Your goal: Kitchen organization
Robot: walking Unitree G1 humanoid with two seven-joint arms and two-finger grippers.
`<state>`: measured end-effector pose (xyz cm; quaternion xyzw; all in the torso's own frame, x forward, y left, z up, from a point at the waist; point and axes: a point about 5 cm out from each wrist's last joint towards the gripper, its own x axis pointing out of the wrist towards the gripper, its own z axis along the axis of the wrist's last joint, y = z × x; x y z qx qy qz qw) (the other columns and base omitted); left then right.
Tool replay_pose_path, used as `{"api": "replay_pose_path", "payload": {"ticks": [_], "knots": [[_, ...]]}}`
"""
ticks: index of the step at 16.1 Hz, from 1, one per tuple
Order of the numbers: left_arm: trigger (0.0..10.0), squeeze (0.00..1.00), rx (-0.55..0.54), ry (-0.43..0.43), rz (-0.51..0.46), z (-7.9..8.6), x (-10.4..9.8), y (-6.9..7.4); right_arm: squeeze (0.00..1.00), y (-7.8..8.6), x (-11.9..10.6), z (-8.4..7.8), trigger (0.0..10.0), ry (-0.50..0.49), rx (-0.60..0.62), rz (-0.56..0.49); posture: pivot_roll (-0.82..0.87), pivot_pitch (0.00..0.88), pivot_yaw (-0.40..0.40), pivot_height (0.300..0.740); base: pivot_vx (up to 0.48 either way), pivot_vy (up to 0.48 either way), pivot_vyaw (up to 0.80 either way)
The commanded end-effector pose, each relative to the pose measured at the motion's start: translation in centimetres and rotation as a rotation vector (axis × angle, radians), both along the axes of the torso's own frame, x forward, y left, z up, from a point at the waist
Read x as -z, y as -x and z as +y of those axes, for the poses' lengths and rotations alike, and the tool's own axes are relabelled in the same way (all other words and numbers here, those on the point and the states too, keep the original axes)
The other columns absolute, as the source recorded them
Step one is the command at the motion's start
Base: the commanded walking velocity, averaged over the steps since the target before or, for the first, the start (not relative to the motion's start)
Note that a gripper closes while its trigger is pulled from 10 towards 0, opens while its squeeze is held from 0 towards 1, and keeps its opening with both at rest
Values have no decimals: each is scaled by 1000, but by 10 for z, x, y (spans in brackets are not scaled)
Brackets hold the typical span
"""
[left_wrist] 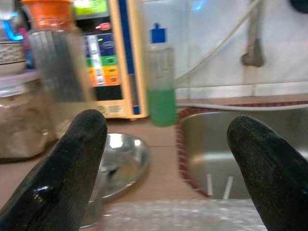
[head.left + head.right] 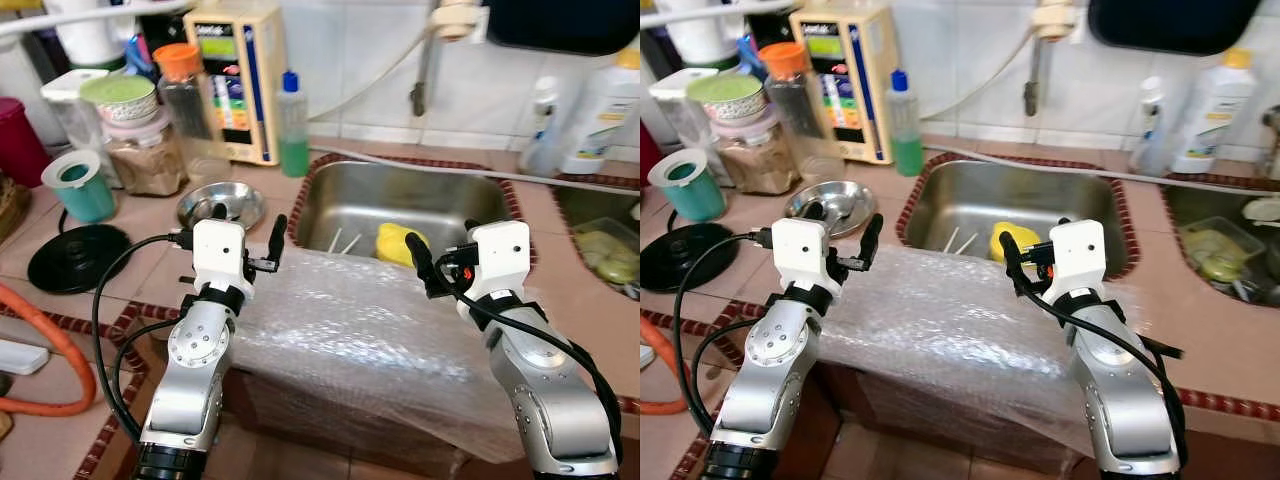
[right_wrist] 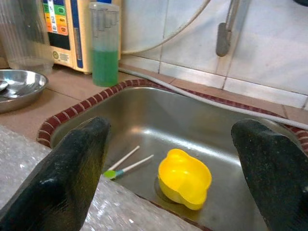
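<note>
The head cameras look down over both arms at the sink (image 2: 400,205), which both close, forward-facing wrist cameras share.

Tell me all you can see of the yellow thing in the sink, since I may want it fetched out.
The yellow cup is a small, glossy, plastic-looking vessel with a wavy, lobed rim. It looks empty and lies tilted on the floor of the steel sink, near its front wall, opening partly upward. Two thin white sticks, one with a green tip, lie beside it, apart from it. Nothing grips it; the open right gripper hovers above the bubble wrap in front of the sink.
</note>
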<state>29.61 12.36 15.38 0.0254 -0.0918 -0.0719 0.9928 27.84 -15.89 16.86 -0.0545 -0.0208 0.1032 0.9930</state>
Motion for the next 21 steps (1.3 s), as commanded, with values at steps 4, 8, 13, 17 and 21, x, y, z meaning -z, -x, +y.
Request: {"api": "replay_pose_path", "payload": {"ticks": [4,8,13,17,21], "knots": [[10000,0,-48,-52,16,8,4,-8,0,-1,-4,3,10000,-2,-13,-24,10,0,41,740,0,0,527],[10000,0,-13,-103,46,10,16,-10,0,-1,-4,4,10000,-3,-15,-22,6,0,42,740,0,0,223],[10000,0,50,-60,130,5,33,-18,0,5,-6,17,10000,-42,-152,14,-13,0,40,740,0,0,0],[10000,0,-10,24,180,9,40,-35,0,15,-8,28,10000,-39,-308,52,-48,0,40,740,0,0,0],[10000,0,-51,85,216,13,46,-42,0,21,-8,30,10000,-48,-342,70,-64,0,49,740,0,0,0]]}}
